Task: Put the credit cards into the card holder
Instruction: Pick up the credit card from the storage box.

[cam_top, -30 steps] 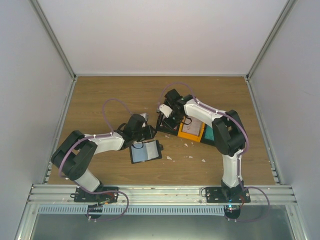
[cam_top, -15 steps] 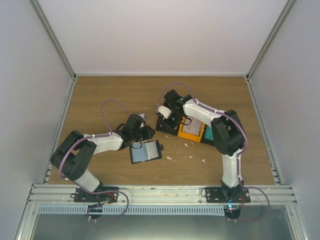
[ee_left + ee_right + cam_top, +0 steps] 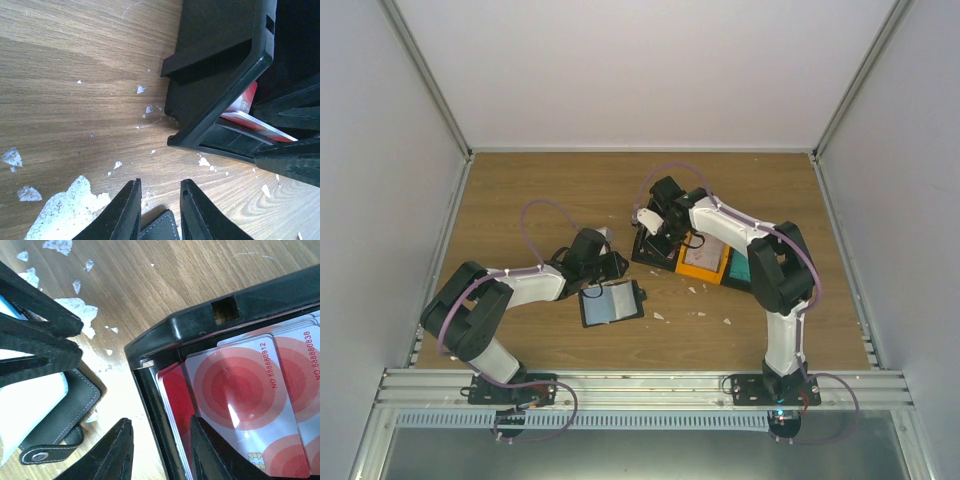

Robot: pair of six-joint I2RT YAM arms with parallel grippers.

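The black card holder (image 3: pixel 610 304) lies open on the table with pale sleeves (image 3: pixel 607 304) in it. My left gripper (image 3: pixel 615 265) is at its far edge. In the left wrist view the left gripper (image 3: pixel 160 182) has its jaws a narrow gap apart, with a corner of the holder (image 3: pixel 162 227) showing below them. Red-and-white credit cards (image 3: pixel 240 390) are stacked in a black bin (image 3: pixel 200 322). My right gripper (image 3: pixel 161 422) is open and straddles the bin's wall, one finger outside and one over the cards. The holder (image 3: pixel 67 410) lies just left of it.
An orange bin (image 3: pixel 703 262) and a teal thing (image 3: pixel 738 268) sit right of the black bin (image 3: pixel 642 255). White paper scraps (image 3: pixel 695 290) lie on the wood, also in the left wrist view (image 3: pixel 65 210). The enclosure walls stand on three sides.
The left arm has shifted very slightly to the left. The right gripper has stayed over the black bin's near-left corner.
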